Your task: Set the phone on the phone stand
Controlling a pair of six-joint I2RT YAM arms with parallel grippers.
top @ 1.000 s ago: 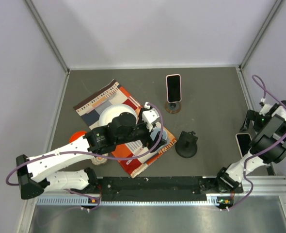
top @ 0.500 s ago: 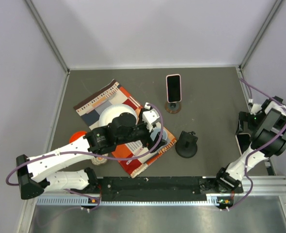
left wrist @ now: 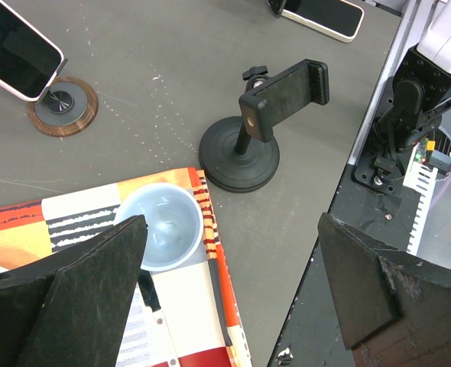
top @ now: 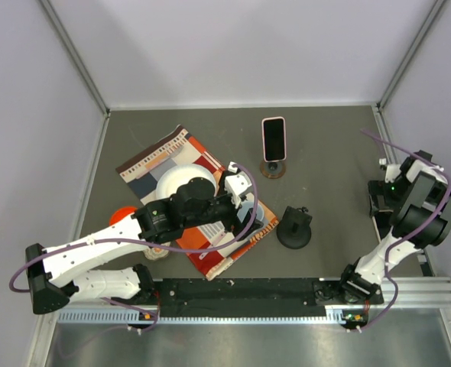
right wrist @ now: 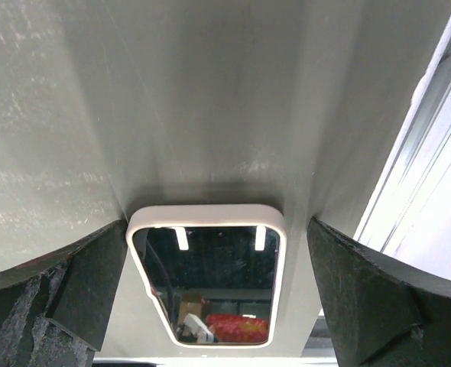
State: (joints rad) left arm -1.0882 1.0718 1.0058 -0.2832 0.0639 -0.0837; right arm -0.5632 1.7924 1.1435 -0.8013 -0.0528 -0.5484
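Grey matte tabletop, walled in by pale panels, carries everything. The task's phone lies flat and screen-up at the right edge of the table, close to the aluminium rail, well apart from the empty black phone stand, which sits near the middle front.

By its look, the phone is a stiff, thin slab with a glossy glass face in a smooth cream case: light, but slippery, and lying so flat that there is little edge to catch. The best hold is probably across its two long sides near the middle, with the pads on the case rim and off the glass, firm enough that it does not slide when tilted into the stand's clamp.

The right gripper hangs straight above the phone with its jaws spread as wide as they go. Its fingers straddle the case, one on each side, and neither visibly presses it; nothing is gripped.

The left gripper is equally wide open and empty, hovering over the patterned cloth beside a small pale-blue bowl. Farther back, a second phone already stands on a round wooden stand.
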